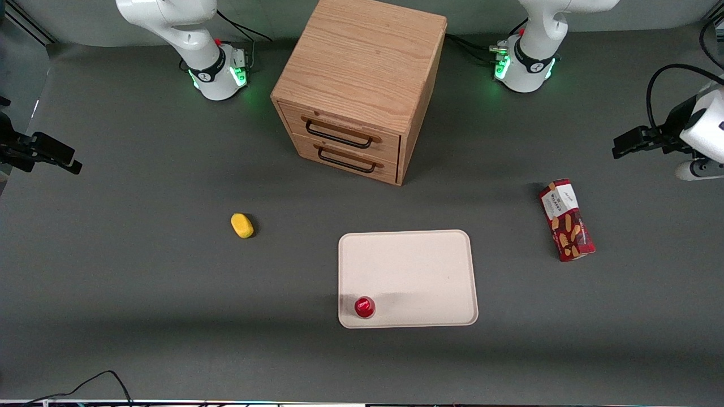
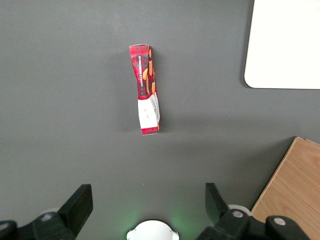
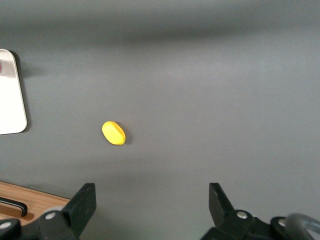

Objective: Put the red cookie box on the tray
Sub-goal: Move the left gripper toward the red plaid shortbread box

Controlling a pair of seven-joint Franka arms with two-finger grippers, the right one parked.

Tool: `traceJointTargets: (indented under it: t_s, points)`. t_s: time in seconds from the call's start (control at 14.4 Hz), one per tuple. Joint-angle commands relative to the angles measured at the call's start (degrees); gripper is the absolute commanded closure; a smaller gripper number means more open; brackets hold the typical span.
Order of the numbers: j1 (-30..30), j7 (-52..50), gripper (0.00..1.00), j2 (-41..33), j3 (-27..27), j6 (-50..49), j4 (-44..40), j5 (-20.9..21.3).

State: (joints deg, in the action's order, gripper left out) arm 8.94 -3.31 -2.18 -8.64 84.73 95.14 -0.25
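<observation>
Nearest the front camera sat a small red-topped item [image 1: 365, 307] on the tray [image 1: 418, 265]. Well apart from it, toward the working arm's end of the worktop [image 1: 141, 294], the box [image 1: 566, 220] lay flat, untouched. High above it hung the gripper [image 2: 148, 205], fingers [image 2: 80, 202] spread wide and holding nothing. By my reckoning the reach had barely begun: the arm needed to descend, line its fingers across the box's narrow width, and close before carrying it over.
</observation>
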Motion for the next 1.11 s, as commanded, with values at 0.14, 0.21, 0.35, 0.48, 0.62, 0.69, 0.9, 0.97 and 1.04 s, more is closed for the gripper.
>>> traceJointTargets:
  t_s: [0.14, 0.21, 0.35, 0.48, 0.62, 0.69, 0.9, 0.97, 1.04]
  points:
    - [-0.2, 0.9, 0.00, 2.0, -0.1, -3.1, -3.9, -0.8]
    - [-0.2, 1.0, 0.00, 2.4, -0.1, -3.4, -3.9, -0.8]
    - [-0.3, 2.1, 0.00, 4.5, -0.4, -2.3, -3.0, -1.4]
    - [-0.3, 2.0, 0.00, 7.0, -0.5, 3.1, 1.0, -2.3]
    - [-0.3, 1.1, 0.00, 8.4, -0.5, 15.9, 9.4, -2.2]
    - [-0.4, 1.0, 0.00, 9.5, -0.7, 22.5, 13.2, -2.2]
    - [-0.9, 2.0, 0.00, 15.5, -2.0, 36.3, 17.5, -2.2]
    - [-0.9, 2.0, 0.00, 16.8, -2.1, 40.6, 19.3, -2.4]
    - [-0.9, 2.1, 0.00, 17.3, -2.1, 45.4, 22.1, -3.0]
